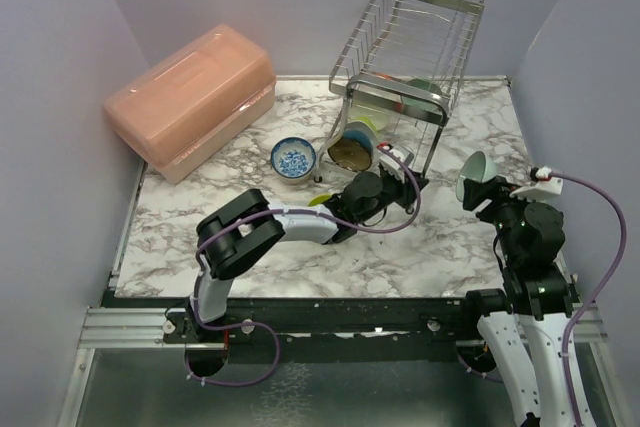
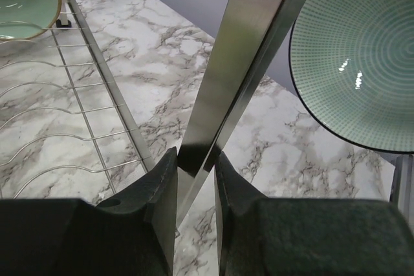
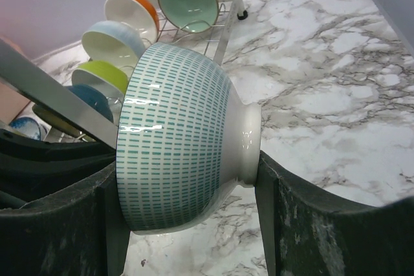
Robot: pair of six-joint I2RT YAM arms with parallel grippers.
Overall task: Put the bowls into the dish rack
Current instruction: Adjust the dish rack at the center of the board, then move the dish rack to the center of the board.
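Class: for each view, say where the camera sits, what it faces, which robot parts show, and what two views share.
Top external: above, behind the robot, looking down on the dish rack; both arms show.
Left wrist: behind left claw, facing the clamped rack post.
Right wrist: behind right claw, facing its teal bowl.
Shared: both wrists see that bowl.

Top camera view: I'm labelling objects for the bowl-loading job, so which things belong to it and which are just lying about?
Part of the job: dish rack; bowls already racked; teal-dashed bowl held in the right gripper; blue-and-white bowl on the table.
Lying about: pink lidded box.
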